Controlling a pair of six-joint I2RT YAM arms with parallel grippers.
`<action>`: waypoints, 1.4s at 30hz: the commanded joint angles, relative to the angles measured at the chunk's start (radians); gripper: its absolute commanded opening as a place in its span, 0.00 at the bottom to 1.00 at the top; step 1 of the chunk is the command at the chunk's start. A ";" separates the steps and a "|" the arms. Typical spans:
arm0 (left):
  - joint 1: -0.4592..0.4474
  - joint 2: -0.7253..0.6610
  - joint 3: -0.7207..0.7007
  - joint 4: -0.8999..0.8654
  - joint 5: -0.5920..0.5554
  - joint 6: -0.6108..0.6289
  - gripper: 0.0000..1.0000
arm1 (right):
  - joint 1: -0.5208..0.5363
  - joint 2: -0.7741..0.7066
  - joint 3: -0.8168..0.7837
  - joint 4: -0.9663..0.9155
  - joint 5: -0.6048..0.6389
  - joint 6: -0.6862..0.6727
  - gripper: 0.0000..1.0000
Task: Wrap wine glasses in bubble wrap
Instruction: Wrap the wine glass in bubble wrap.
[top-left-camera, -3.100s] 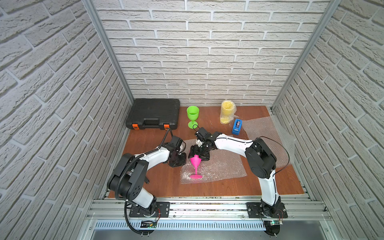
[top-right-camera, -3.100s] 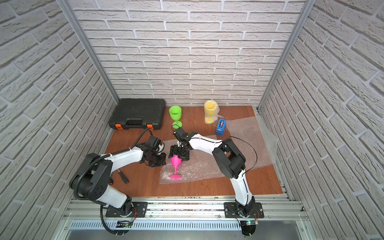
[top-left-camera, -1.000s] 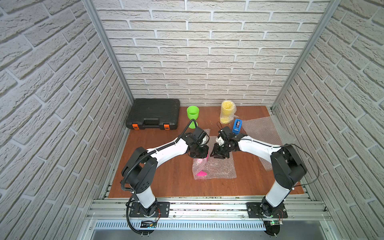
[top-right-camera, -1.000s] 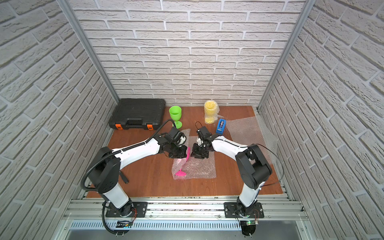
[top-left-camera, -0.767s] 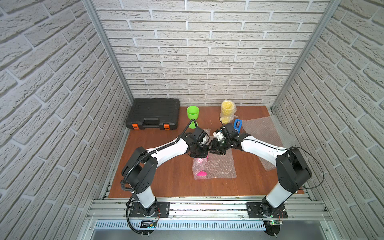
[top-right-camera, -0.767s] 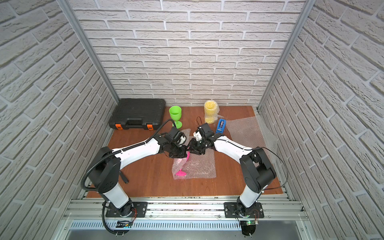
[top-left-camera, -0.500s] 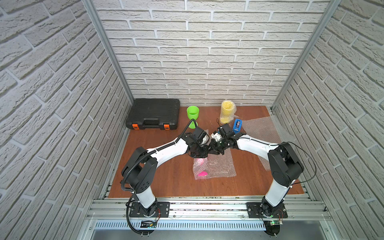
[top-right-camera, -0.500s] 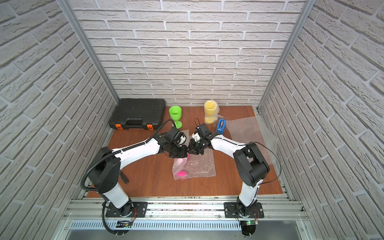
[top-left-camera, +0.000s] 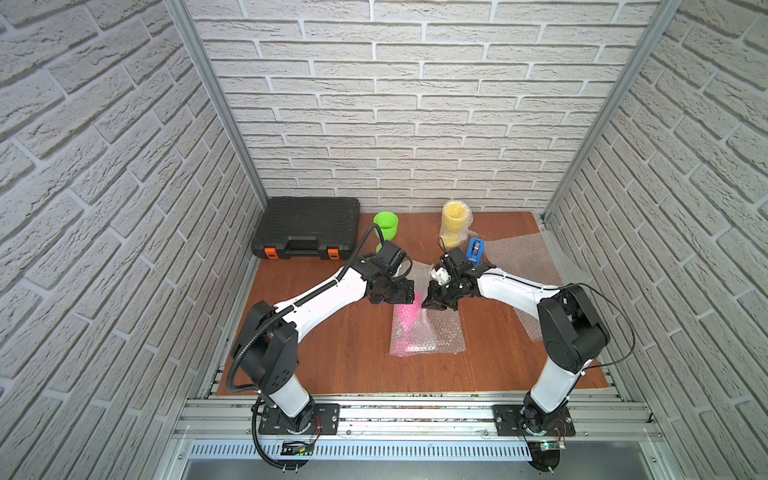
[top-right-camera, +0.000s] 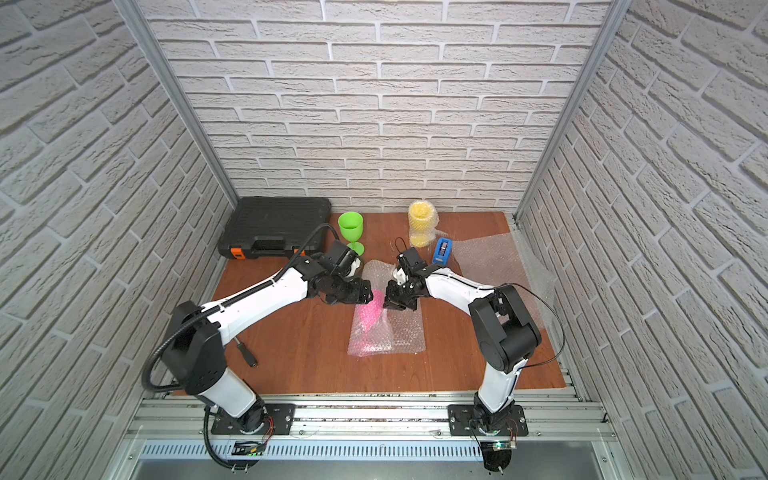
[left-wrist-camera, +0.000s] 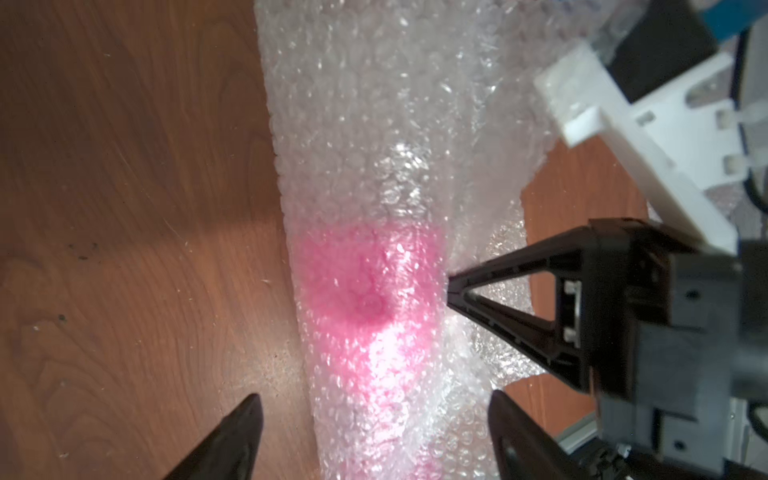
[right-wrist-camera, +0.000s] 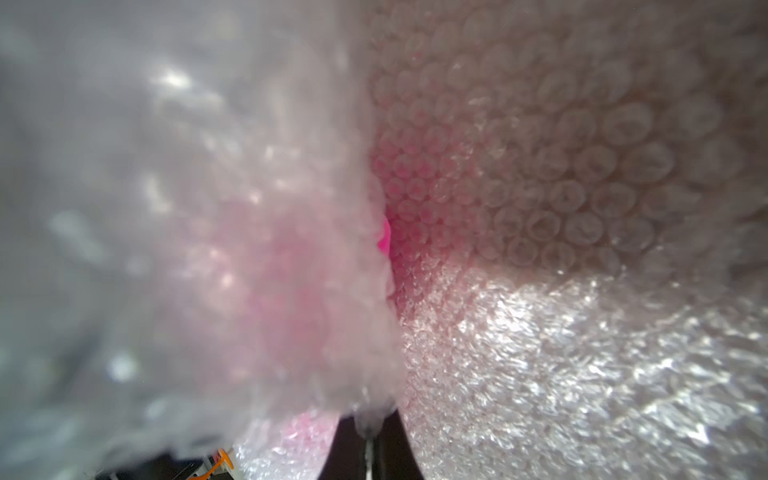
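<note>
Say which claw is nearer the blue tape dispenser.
Right. The right claw, shut on bubble wrap, sits in front of the blue tape dispenser; the open left claw lies farther, beyond the right one.

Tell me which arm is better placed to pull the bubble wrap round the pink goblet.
Probably the right. The right hand is shut on the edge of the bubble wrap beside the pink goblet, while the left hand stands open over it, holding nothing.

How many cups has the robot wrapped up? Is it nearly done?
One looks done: the yellow goblet stands wrapped at the back. The pink goblet lies under folded bubble wrap; the right gripper pinches its edge, and the left gripper is open over it. The green goblet is bare, and a spare sheet lies flat.
</note>
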 joint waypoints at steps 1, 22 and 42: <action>-0.016 0.083 0.060 -0.070 -0.044 0.030 0.97 | -0.011 -0.025 -0.023 -0.009 0.018 -0.024 0.04; -0.009 0.303 0.105 0.053 0.029 -0.010 0.87 | -0.038 -0.058 -0.044 -0.071 0.105 -0.076 0.20; 0.288 0.003 -0.561 1.083 0.466 -0.313 0.72 | 0.118 -0.089 -0.073 -0.138 -0.076 -0.107 0.22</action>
